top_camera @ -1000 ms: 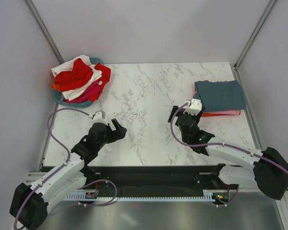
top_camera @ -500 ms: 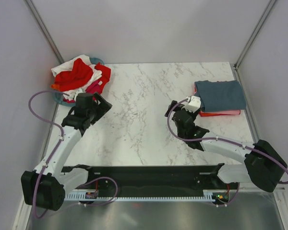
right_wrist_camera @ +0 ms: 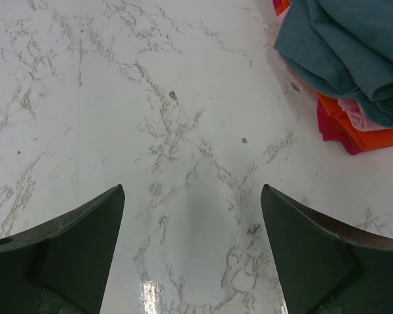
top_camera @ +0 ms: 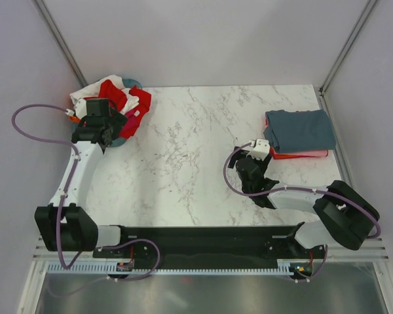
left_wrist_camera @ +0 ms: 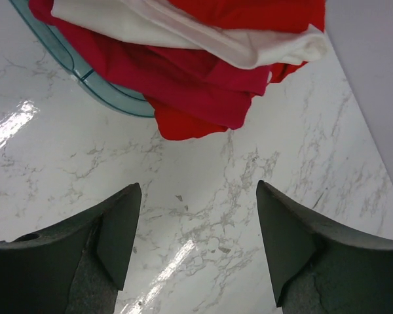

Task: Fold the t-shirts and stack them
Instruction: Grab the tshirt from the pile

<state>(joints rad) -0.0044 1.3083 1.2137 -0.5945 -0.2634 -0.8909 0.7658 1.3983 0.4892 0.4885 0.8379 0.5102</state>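
Note:
Loose t-shirts (top_camera: 115, 99) in red, white and magenta lie heaped over the round teal basket (top_camera: 80, 135) at the far left corner. In the left wrist view the red and magenta cloth (left_wrist_camera: 203, 98) hangs over the basket rim (left_wrist_camera: 111, 98) just ahead of my fingers. My left gripper (top_camera: 103, 133) (left_wrist_camera: 198, 186) hovers at the pile's near edge, open, with only marble between its jaws. Folded t-shirts (top_camera: 300, 131) are stacked at the right, slate grey-blue (right_wrist_camera: 347, 46) on top and coral (right_wrist_camera: 370, 139) under it. My right gripper (top_camera: 247, 171) (right_wrist_camera: 192, 188) stands open left of that stack, holding nothing.
The marble table (top_camera: 196, 131) is walled in by grey panels on three sides. Purple cables loop from both arms, the left one (top_camera: 26, 124) out past the table's left edge. A black rail (top_camera: 203, 235) runs along the near edge.
My left arm has swung from the near left of the table up to the basket, and its jaws have narrowed a little. The right gripper has come down slightly.

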